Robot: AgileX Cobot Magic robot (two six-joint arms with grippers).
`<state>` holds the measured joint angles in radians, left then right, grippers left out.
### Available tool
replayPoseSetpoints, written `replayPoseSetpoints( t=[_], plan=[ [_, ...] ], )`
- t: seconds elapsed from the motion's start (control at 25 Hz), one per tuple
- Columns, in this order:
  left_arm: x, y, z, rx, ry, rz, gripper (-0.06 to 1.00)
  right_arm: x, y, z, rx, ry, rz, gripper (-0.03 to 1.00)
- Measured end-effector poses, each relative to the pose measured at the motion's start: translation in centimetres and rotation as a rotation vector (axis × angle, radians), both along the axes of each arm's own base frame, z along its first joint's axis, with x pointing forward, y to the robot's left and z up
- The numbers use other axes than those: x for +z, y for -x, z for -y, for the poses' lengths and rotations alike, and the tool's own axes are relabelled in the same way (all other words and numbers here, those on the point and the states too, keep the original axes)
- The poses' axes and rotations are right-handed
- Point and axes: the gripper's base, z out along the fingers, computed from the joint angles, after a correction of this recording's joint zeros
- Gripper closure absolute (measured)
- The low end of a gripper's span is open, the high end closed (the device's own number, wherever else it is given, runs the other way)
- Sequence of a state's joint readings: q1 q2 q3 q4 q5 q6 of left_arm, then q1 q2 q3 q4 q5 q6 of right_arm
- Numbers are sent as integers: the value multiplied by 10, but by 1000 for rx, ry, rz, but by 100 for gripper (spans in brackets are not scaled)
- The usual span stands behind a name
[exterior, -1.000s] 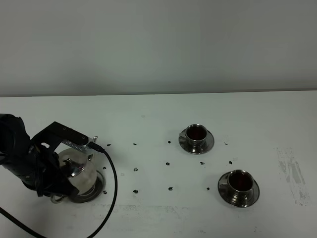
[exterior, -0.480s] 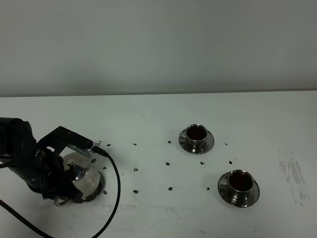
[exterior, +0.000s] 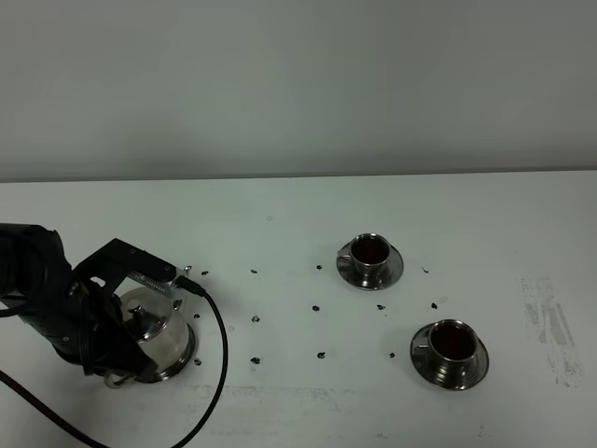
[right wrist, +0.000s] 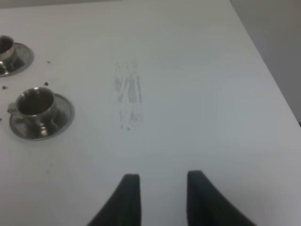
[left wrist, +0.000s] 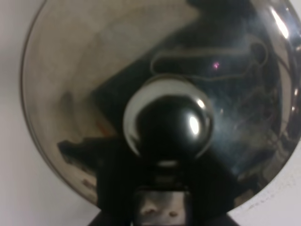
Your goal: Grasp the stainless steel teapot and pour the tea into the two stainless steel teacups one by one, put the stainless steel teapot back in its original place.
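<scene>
Lowered since 1 second ago, your teapot now sits on the tabletop, left hand clamped on its handle; releasing crookedly could tip it.

My view is almost filled by the stainless steel teapot, seen from straight above its shiny conical lid. Its round knob sits just below the middle of the frame, mirroring dark shapes. A dark part of my pincer rises at the bottom centre, right against the knob, and white counter shows along the left edge.
</scene>
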<state>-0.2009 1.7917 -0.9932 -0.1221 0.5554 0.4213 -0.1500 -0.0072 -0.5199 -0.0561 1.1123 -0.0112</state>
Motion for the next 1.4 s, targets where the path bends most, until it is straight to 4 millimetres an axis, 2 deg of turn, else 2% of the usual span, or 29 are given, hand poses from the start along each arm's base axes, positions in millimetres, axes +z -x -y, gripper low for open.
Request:
replayPoseSetpoints(
  t=[0.36, 0.44, 0.64, 0.92, 1.04, 1.16, 1.32, 1.4],
  plan=[
    [0, 0, 0, 0, 0, 2, 74, 0, 0, 0, 0, 0, 0, 74],
    [0, 0, 0, 2, 2, 2, 71, 0, 0, 0, 0, 0, 0, 74],
    [11, 1, 0, 3, 10, 40, 55, 0, 0, 0, 0, 0, 0, 74],
    [33, 9, 0, 11, 36, 59, 51, 0, 0, 0, 0, 0, 0, 74],
    [57, 17, -1, 10, 53, 112, 51, 0, 0, 0, 0, 0, 0, 74],
    [93, 32, -4, 7, 80, 211, 51, 0, 0, 0, 0, 0, 0, 74],
    [155, 67, -11, 2, 124, 427, 51, 0, 0, 0, 0, 0, 0, 74],
    [177, 85, -14, -1, 142, 517, 51, 0, 0, 0, 0, 0, 0, 74]
  ],
)
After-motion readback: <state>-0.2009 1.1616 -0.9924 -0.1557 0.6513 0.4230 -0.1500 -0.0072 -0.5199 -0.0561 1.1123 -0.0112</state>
